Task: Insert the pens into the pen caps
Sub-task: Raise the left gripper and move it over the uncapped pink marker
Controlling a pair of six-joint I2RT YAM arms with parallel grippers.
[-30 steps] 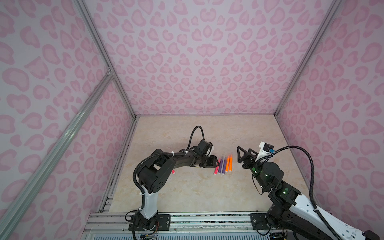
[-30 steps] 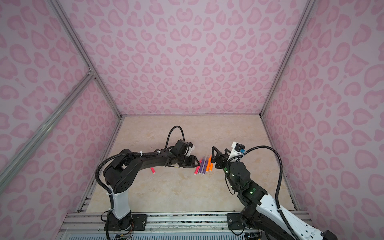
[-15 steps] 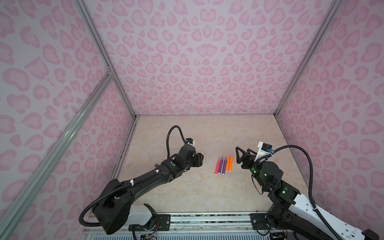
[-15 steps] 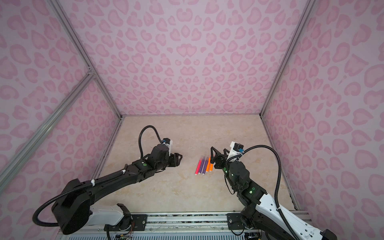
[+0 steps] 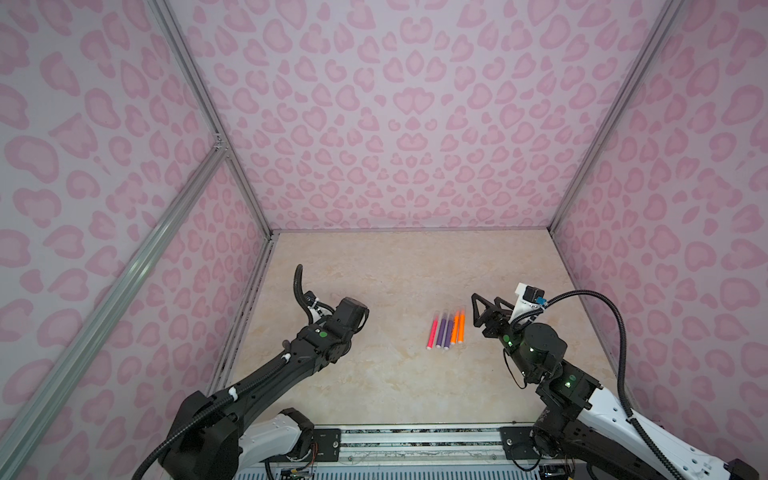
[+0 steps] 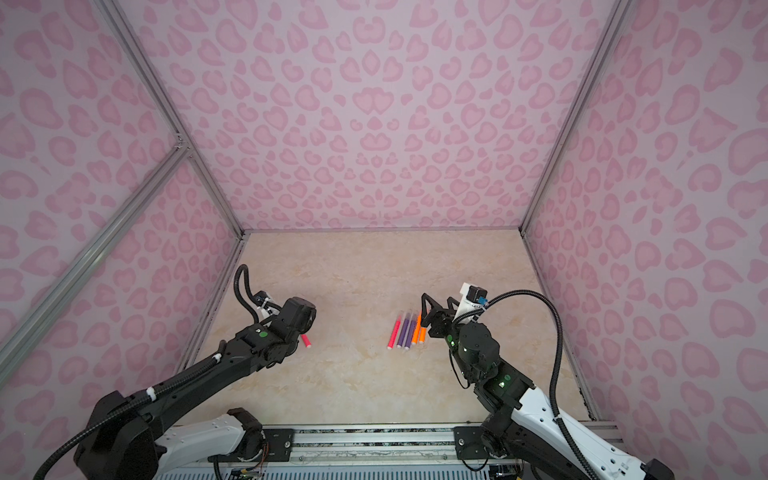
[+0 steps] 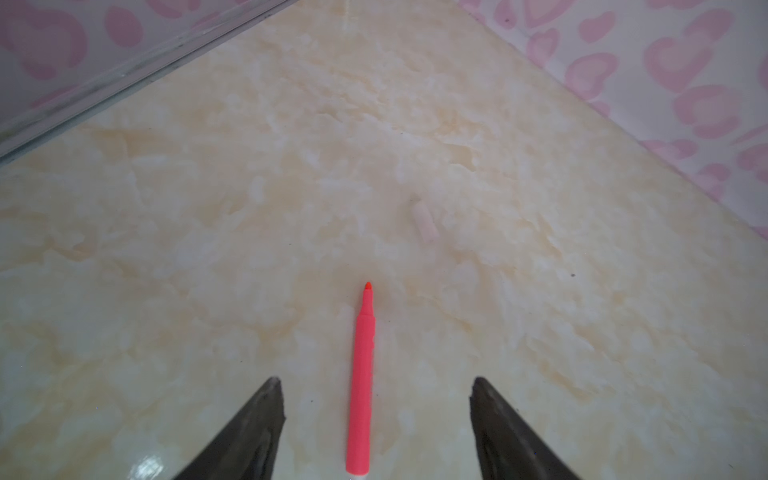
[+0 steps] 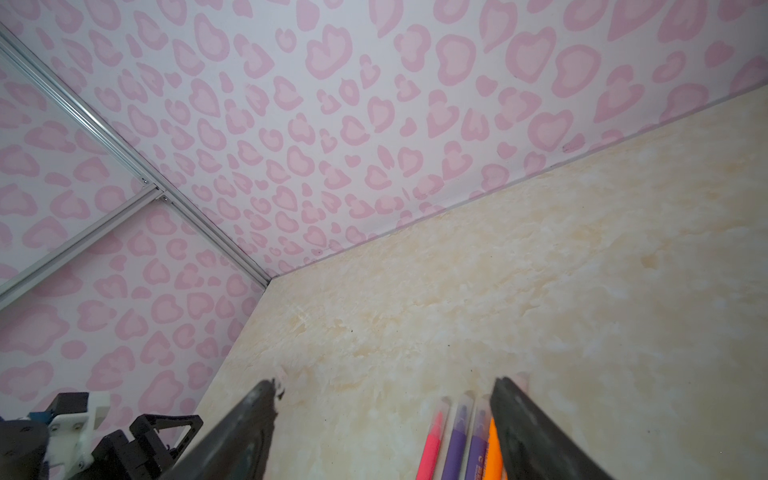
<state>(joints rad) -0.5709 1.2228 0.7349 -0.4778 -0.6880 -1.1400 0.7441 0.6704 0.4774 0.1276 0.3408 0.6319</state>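
The left end effector (image 7: 374, 380) stands wide open near the tabletop's (image 5: 395, 386) left edge, fingers (image 7: 249, 428) either side of an uncapped pink-red marker pen (image 7: 360, 386) lying flat. A small clear plastic cap (image 7: 424, 222) lies empty just beyond its tip. Right of centre, five pink-red, purple and orange pens (image 5: 446, 330) lie side by side, tips inside clear caps (image 8: 461, 401); the right end effector (image 8: 386, 381) gapes wide beside the orange ones.

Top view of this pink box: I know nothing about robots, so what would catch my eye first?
The pink heart-spotted walls hit you first, all around a beige table. Next, a bright row of five pens in pink, purple and orange lies beside the right claw. A lone pink-red pen lies uncapped between the fingers of the open left claw.
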